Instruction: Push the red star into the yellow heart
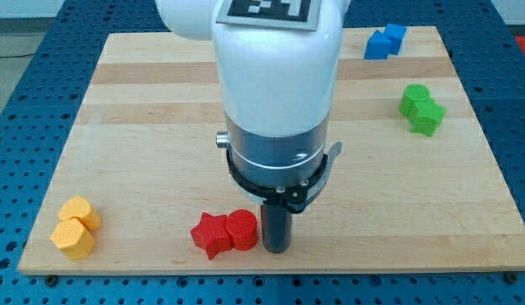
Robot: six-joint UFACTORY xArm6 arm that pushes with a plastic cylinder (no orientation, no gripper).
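Note:
The red star (211,235) lies near the view's bottom edge, left of centre. A red round block (242,230) touches its right side. My tip (277,251) stands just right of the red round block, close to it or touching. Two yellow blocks sit together at the view's bottom left, well left of the star. The upper one, with a rounded outline, looks like the yellow heart (81,212). The lower one is an angular yellow block (74,240).
The arm's white body (275,76) hides the middle of the wooden board (144,127). Two blue blocks (385,41) sit at the view's top right. Two green blocks (422,108) sit below them near the right edge.

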